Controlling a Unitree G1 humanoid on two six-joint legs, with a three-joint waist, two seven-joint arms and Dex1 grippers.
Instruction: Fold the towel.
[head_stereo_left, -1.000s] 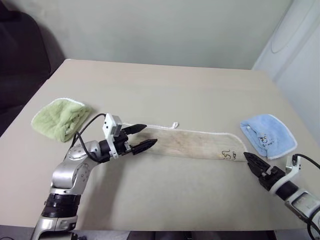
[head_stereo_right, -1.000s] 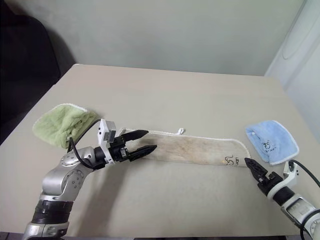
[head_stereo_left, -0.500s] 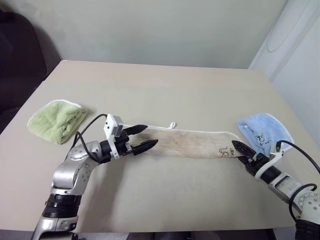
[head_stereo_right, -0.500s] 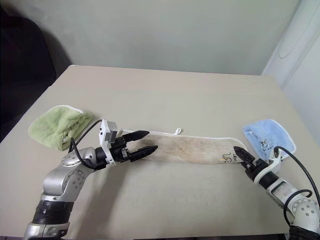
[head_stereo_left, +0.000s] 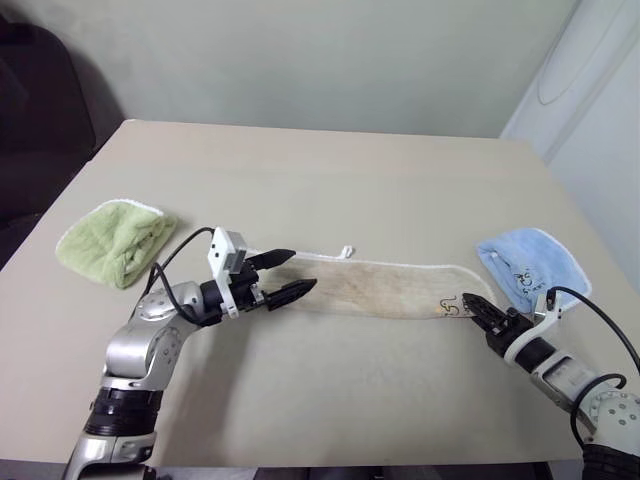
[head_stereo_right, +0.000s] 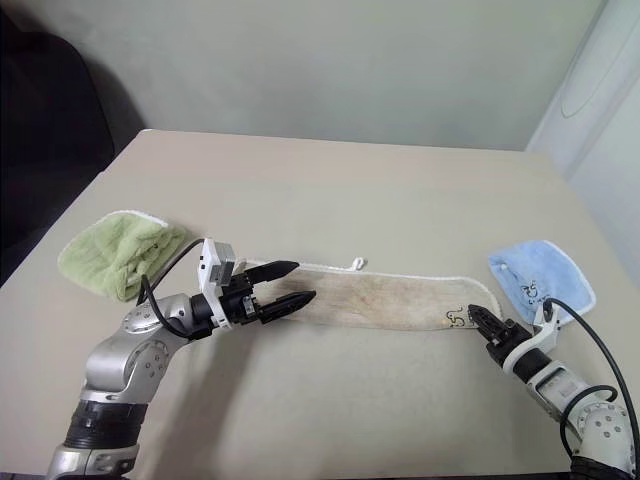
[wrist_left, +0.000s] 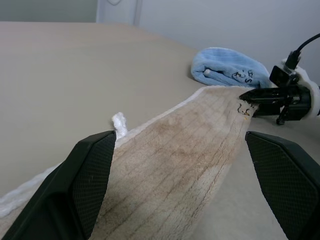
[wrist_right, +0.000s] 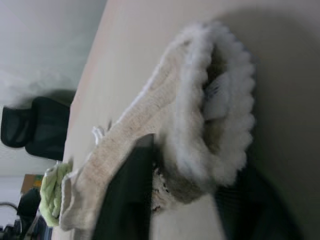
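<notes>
The towel (head_stereo_left: 375, 288) lies on the table as a long beige strip with white edging, a small white loop (head_stereo_left: 348, 250) on its far edge and a dark embroidered mark (head_stereo_left: 452, 306) near its right end. My left gripper (head_stereo_left: 302, 270) is open and hovers level over the towel's left end, one finger on each side of the strip (wrist_left: 185, 155). My right gripper (head_stereo_left: 471, 301) is closing on the towel's right end. In the right wrist view the fluffy folded edge (wrist_right: 205, 110) lies between the black fingers (wrist_right: 130, 200).
A light green folded cloth (head_stereo_left: 115, 240) lies at the table's left. A light blue cloth (head_stereo_left: 530, 265) sits just right of the towel's right end, close to my right arm. The table (head_stereo_left: 330, 180) stretches bare behind the towel. A white wall panel (head_stereo_left: 600, 120) stands at the right.
My right gripper has moved in toward the left onto the towel's right end and is closing on it. The left gripper has stayed open in place.
</notes>
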